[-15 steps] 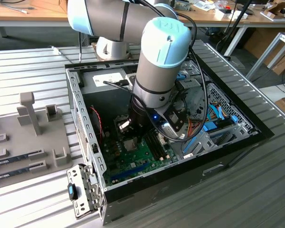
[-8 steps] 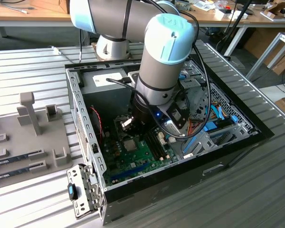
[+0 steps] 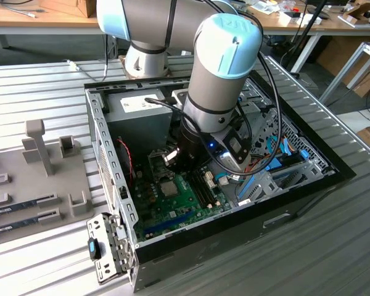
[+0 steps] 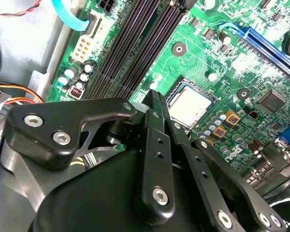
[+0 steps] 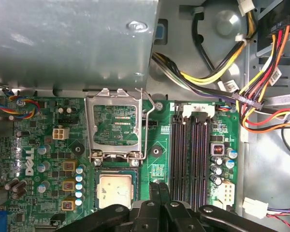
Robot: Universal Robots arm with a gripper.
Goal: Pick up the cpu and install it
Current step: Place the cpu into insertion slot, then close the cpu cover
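Inside the open computer case [image 3: 111, 166], the hand [image 5: 159, 186] hangs low over the green board [image 5: 48, 130], its fingers [image 4: 157, 108] pinched together and holding nothing.

One cpu [image 5: 115, 190] lies flat in its socket, just beside the fingertips in both wrist views, its metal top [image 4: 189, 105] bare. One hinged socket frame [image 5: 117, 123] stands raised beside it. Four long black memory slots [image 5: 191, 159] run alongside, near bundled cables [image 5: 261, 101] at the case wall.
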